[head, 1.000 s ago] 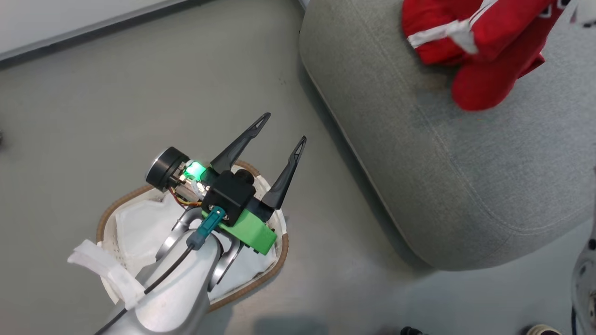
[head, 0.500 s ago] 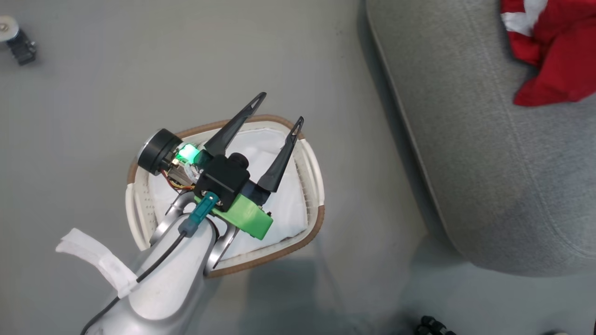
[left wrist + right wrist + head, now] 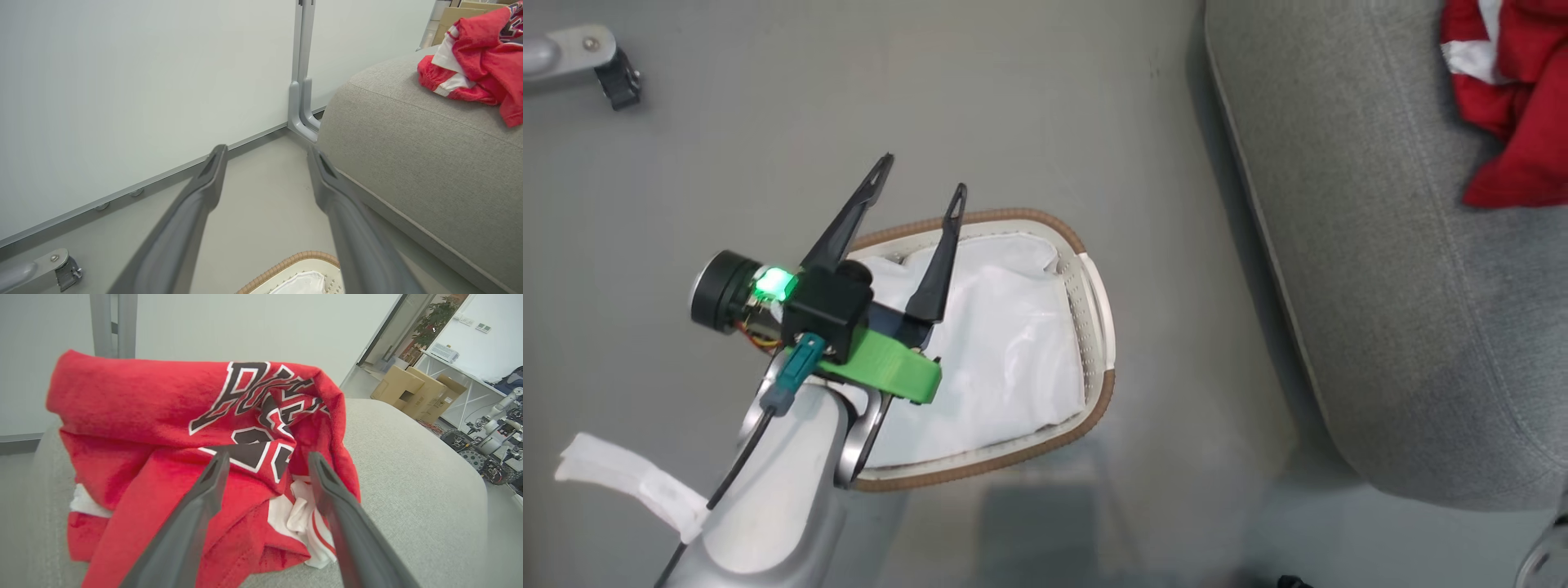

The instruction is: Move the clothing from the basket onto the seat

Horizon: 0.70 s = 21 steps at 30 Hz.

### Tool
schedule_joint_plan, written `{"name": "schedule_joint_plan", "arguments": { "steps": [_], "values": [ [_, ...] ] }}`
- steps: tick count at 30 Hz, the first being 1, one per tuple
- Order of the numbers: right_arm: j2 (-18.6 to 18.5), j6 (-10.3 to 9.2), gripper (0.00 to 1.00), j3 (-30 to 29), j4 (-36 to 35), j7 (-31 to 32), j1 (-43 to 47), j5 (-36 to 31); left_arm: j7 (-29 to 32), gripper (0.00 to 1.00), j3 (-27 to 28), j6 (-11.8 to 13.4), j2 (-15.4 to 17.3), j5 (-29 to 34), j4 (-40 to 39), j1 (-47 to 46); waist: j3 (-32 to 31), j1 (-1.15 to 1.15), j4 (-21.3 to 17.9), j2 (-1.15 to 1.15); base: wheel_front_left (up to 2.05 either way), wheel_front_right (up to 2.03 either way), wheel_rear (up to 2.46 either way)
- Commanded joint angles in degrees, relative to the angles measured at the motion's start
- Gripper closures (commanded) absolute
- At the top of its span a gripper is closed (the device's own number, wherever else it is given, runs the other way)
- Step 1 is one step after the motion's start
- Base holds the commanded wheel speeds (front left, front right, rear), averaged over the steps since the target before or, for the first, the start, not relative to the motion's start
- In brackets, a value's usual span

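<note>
Left fingers (image 3: 941, 253) spread wide, empty, angled over basket (image 3: 1103, 400); white liner (image 3: 1005, 359) inside. Right fingers (image 3: 196, 510) apart, gripping nothing, above clothing (image 3: 163, 416) heaped on seat (image 3: 1380, 286).

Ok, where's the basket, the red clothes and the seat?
basket (image 3: 1106, 396), head view, brown rim.
clothes (image 3: 143, 400), right wrist view, red fold left of the lettering.
seat (image 3: 1388, 310), head view, grey top.

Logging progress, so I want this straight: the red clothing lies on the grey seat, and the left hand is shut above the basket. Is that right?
Not quite. The left hand is open, its two fingers spread apart, as the head view shows. The rest holds: it hangs above the basket, and the red clothing lies on the grey seat.
</note>
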Motion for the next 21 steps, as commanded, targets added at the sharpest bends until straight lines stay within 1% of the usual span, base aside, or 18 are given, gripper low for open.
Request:
{"name": "schedule_joint_plan", "arguments": {
  "steps": [1,3,6,7,13,14,18,21],
  "values": [
    [0.4,-0.09,0.00,2.1,-1.2,-0.1,2.1,1.6,0.0,0.00,0.9,0.4,-0.1,0.4,-0.1,1.4,-2.7,0.00,-0.1,0.00,0.00,0.00,0.00],
    [1.7,-0.08,0.00,5.8,-2.8,-0.1,4.9,4.7,0.0,0.00,2.0,0.4,-0.2,0.7,-0.2,2.6,-4.3,0.00,0.4,0.00,0.00,0.00,0.00],
    [3.1,-0.08,0.00,13.0,-4.3,-0.1,9.0,9.2,0.0,0.00,4.2,0.8,-0.6,0.9,0.0,4.8,-6.8,0.00,1.7,0.00,0.00,0.00,0.00],
    [3.2,-0.08,0.00,14.5,-5.0,-0.1,9.7,10.5,0.0,0.00,4.9,1.0,-0.8,0.8,0.2,5.6,-7.6,0.00,2.1,0.00,0.00,0.00,0.00],
    [5.2,-0.08,0.00,24.4,-8.6,-0.1,14.7,17.7,0.0,0.00,10.1,2.1,-1.7,0.4,1.7,10.0,-11.7,0.00,6.1,0.00,0.00,0.00,0.00],
    [5.5,-0.08,0.00,26.9,-9.1,-0.1,15.6,18.6,0.0,0.00,11.2,2.2,-1.9,0.4,2.0,11.0,-12.4,0.00,6.9,0.00,0.00,0.00,0.00],
    [5.9,-0.08,0.00,31.6,-10.3,-0.1,18.5,21.6,0.0,0.00,15.0,3.0,-2.9,0.4,2.7,13.6,-14.7,0.00,9.2,0.00,0.00,0.00,0.00],
    [6.4,-0.08,0.00,33.6,-11.3,-0.1,20.9,22.8,0.0,0.00,17.7,3.4,-3.1,0.8,3.6,15.5,-16.2,0.00,10.2,0.00,0.00,0.00,0.00]
  ]
}}
